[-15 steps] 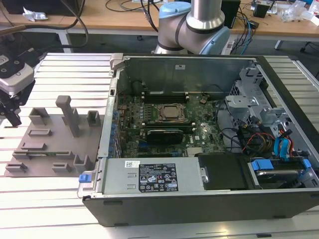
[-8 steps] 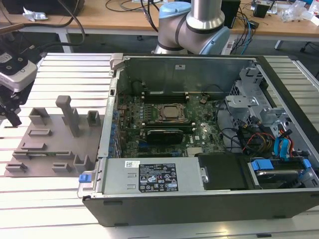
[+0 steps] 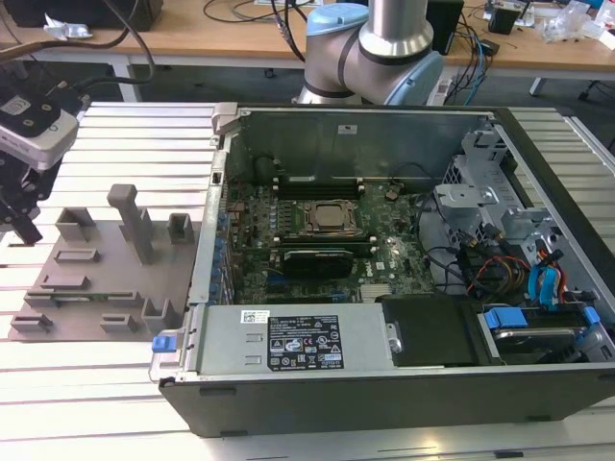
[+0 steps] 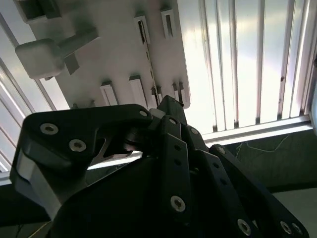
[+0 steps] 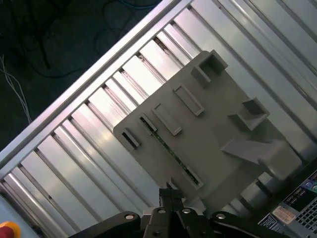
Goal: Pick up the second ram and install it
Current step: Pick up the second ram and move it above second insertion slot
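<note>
**Pincer over the parts plate, exterior and wrist views.** The pincer hangs at the exterior view's left, above the outer edge of a grey parts plate. The plate lies flat on the ribbed aluminium worktop. The pincer is closed.

In the first wrist view, the second ram stands on its long edge in a narrow slot of the plate. It shows as a thin green line between small raised holders. The pincer is near one end of the stick, and no grip on it can be seen. In the second wrist view the same stick runs away from the pincer across the plate.

At the exterior view's right of the plate lies an open computer case, just beside it. Inside are the green motherboard, the metal-framed processor socket and a labelled power supply along the near wall. The robot arm rises behind the case.
</note>
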`<move>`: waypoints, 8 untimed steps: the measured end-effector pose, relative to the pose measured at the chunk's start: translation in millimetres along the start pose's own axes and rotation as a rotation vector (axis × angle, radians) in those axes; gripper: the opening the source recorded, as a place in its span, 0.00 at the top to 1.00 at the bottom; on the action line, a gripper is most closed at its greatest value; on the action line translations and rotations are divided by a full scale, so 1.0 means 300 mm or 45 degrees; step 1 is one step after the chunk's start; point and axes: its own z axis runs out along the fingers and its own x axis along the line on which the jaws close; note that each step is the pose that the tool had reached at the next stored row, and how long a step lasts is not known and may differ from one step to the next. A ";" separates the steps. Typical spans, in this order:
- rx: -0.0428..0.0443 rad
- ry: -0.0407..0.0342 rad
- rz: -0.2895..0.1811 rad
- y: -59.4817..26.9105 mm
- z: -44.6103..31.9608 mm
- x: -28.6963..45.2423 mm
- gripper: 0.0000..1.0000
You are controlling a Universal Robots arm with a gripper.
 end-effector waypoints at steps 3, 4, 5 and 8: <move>0.002 0.0012 -0.059 0.000 0.000 0.000 0.90; 0.002 0.0013 -0.076 0.000 0.000 0.000 0.90; 0.002 0.0009 -0.092 0.000 0.000 0.000 0.90; -0.001 -0.0019 -0.127 0.000 0.000 0.000 0.90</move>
